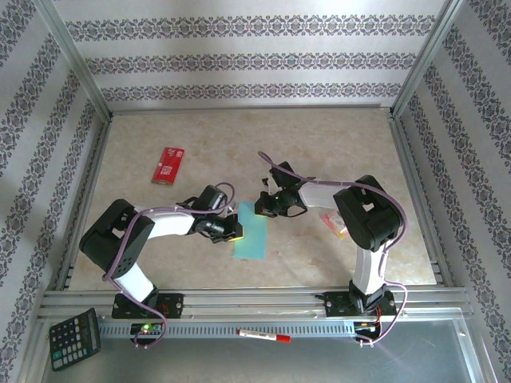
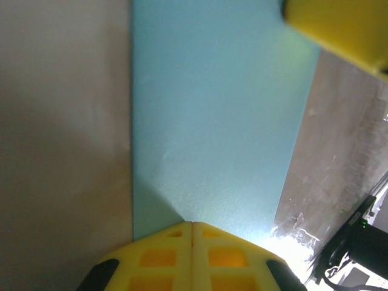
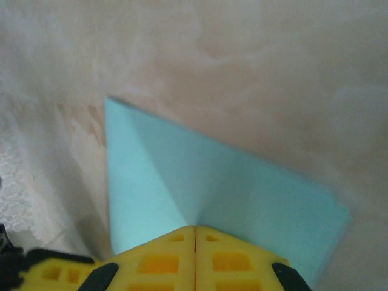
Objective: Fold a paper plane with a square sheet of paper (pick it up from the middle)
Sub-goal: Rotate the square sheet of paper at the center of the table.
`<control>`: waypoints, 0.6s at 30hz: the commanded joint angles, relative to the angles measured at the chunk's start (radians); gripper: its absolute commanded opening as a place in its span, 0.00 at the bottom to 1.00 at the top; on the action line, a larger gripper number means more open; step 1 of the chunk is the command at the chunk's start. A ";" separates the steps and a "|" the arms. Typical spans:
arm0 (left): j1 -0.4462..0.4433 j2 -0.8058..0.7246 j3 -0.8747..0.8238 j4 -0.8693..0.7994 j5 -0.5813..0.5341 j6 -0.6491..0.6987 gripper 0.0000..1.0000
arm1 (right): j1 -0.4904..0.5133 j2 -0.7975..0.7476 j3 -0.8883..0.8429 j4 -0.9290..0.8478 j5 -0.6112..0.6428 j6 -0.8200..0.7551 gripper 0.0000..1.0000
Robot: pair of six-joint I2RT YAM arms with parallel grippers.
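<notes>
Narrow-folded square sheet of paper (image 1: 254,239) on tabletop (image 1: 319,152) — left tool (image 1: 232,230) clamped on its 9 o'clock edge, right tool (image 1: 263,206) clamped on 12 o'clock end.

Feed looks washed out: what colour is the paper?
The paper is plain light teal-blue, clearest in the left wrist view.

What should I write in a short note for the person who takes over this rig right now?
Left gripper: shut on the left edge of the square sheet of paper.
Right gripper: shut on its far end, where a crease rises.
Paper: narrow strip lying on the table between the grippers.
Done: apparently folded narrower.
Left: nose and wing folds; no dart shape yet.
</notes>
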 commanded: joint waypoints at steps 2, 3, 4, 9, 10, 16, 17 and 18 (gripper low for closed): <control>-0.051 -0.026 -0.049 0.056 -0.001 -0.068 0.05 | -0.003 0.060 0.078 -0.029 -0.037 -0.067 0.06; -0.058 -0.031 -0.051 0.068 0.004 -0.078 0.06 | -0.003 0.062 0.087 -0.034 -0.053 -0.081 0.07; -0.061 -0.040 -0.049 0.072 0.005 -0.086 0.08 | -0.004 0.061 0.102 -0.052 -0.062 -0.100 0.07; -0.054 -0.108 -0.009 -0.015 -0.056 -0.056 0.12 | -0.023 -0.063 0.054 -0.111 -0.063 -0.142 0.11; -0.050 -0.119 -0.001 -0.029 -0.066 -0.049 0.12 | -0.028 -0.106 0.021 -0.118 -0.057 -0.138 0.12; -0.012 -0.050 0.041 -0.040 -0.058 -0.021 0.04 | 0.012 -0.357 -0.189 -0.183 0.068 -0.056 0.24; -0.011 -0.029 0.065 -0.045 -0.051 -0.010 0.02 | 0.030 -0.395 -0.221 -0.186 0.092 -0.032 0.25; -0.012 -0.010 0.080 -0.049 -0.045 -0.001 0.02 | 0.045 -0.425 -0.246 -0.187 0.111 -0.009 0.27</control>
